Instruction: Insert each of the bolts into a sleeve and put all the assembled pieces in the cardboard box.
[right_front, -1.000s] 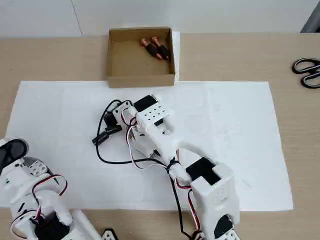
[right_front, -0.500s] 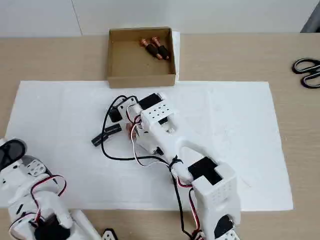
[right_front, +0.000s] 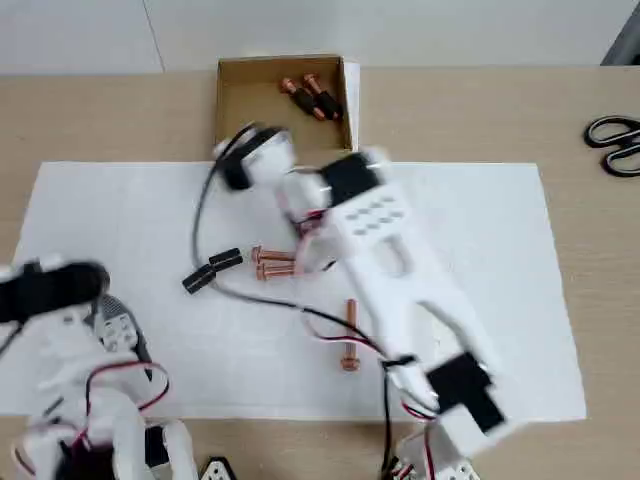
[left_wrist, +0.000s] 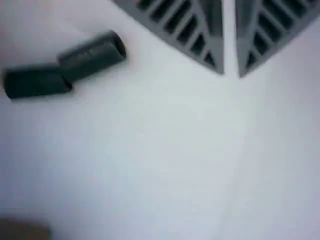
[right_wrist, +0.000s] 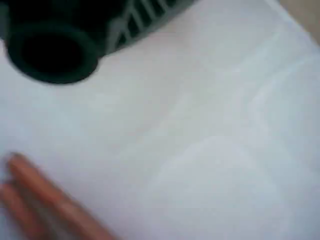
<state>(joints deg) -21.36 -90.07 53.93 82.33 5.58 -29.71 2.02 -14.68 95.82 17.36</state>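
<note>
The cardboard box (right_front: 230, 110) at the table's far side holds two assembled bolt-and-sleeve pieces (right_front: 310, 95). My right gripper (right_front: 245, 160) hovers by the box's near edge, shut on a black sleeve (right_wrist: 50, 52) seen end-on. Two black sleeves (right_front: 212, 270) lie end to end on the white paper; they also appear as sleeves (left_wrist: 65, 65) in the left wrist view. Two copper bolts (right_front: 275, 262) lie beside them, and another bolt (right_front: 350, 335) lies nearer the front. My left gripper (left_wrist: 230, 65) hangs shut and empty above the paper, at the front left (right_front: 95, 280).
White paper (right_front: 500, 250) covers the middle of the wooden table. Scissors (right_front: 615, 145) lie at the far right edge. The right arm's body stretches diagonally across the paper from the front right.
My right arm has lifted and swung toward the box, uncovering the copper bolts beneath it. The left arm has risen and turned in over the paper's left edge.
</note>
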